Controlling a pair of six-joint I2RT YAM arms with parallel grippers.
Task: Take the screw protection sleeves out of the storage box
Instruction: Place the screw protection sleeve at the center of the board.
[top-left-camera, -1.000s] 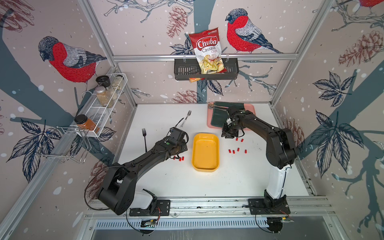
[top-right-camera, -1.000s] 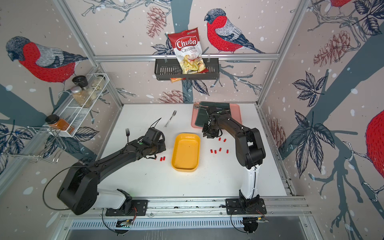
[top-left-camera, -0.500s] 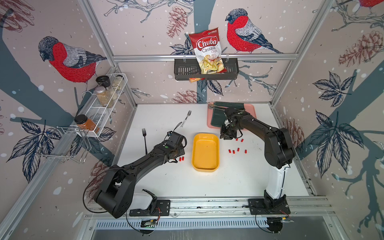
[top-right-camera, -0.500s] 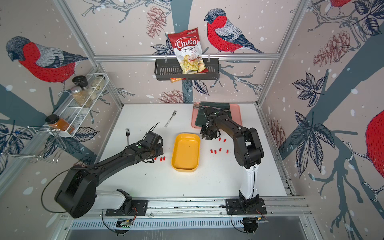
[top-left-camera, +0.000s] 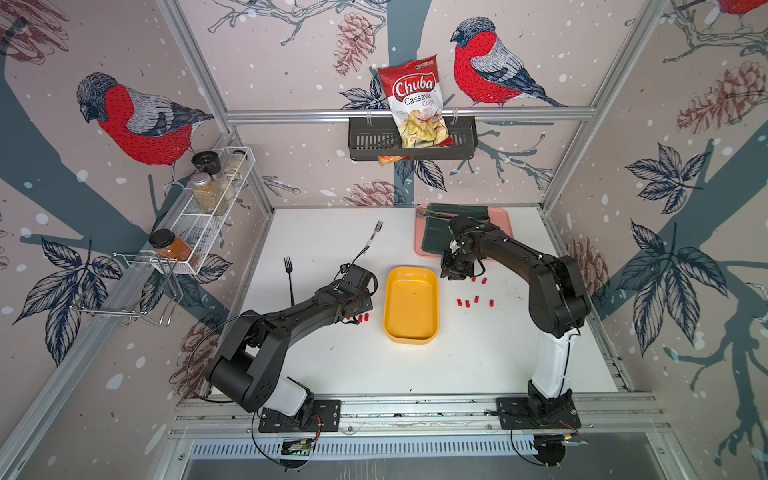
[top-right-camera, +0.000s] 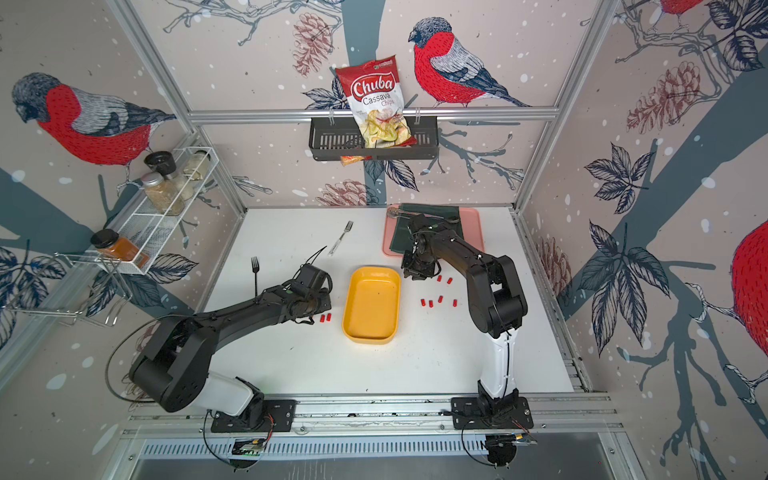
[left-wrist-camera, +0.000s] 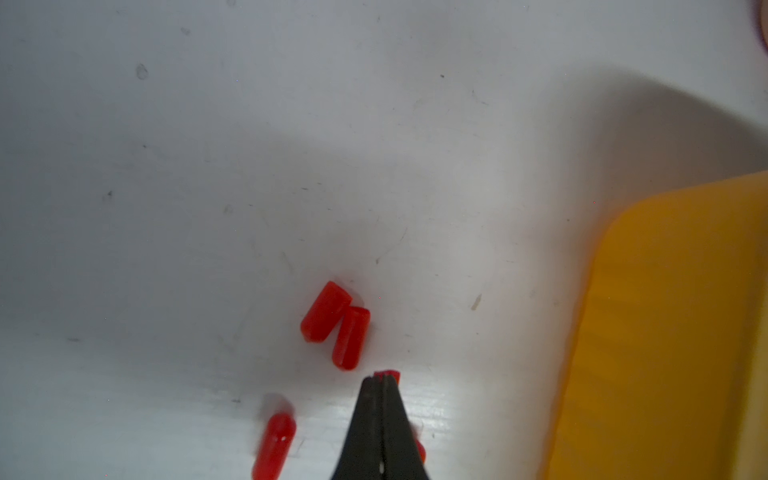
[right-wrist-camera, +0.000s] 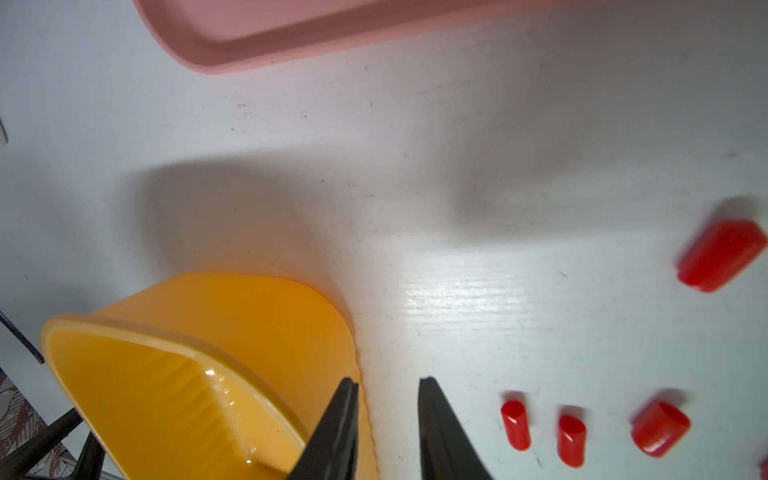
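The yellow-orange storage box (top-left-camera: 411, 305) (top-right-camera: 372, 305) lies mid-table, and I see no red inside it. Five screw protection sleeves (top-left-camera: 362, 319) (top-right-camera: 325, 318) lie left of the box, and several more (top-left-camera: 467, 303) (top-right-camera: 432, 302) lie to its right. In the left wrist view my left gripper (left-wrist-camera: 384, 380) is shut, with a bit of red sleeve showing beyond its tips. It hangs over the table beside loose sleeves (left-wrist-camera: 325, 311) and the box wall (left-wrist-camera: 673, 332). My right gripper (right-wrist-camera: 386, 384) (top-left-camera: 455, 272) stands open and holds nothing. It is at the box's far right corner (right-wrist-camera: 232, 316), near other sleeves (right-wrist-camera: 515, 424).
A pink tray (top-left-camera: 503, 216) with a dark green cloth and tongs sits at the back right, just behind my right wrist. A black fork (top-left-camera: 288, 274) and a silver fork (top-left-camera: 374, 235) lie at the left and back. A black wall basket (top-left-camera: 365, 141) holds a chips bag.
Both arms have shifted only slightly, and the right gripper has edged toward the box's far corner. The sleeves on the table and the box have not moved.
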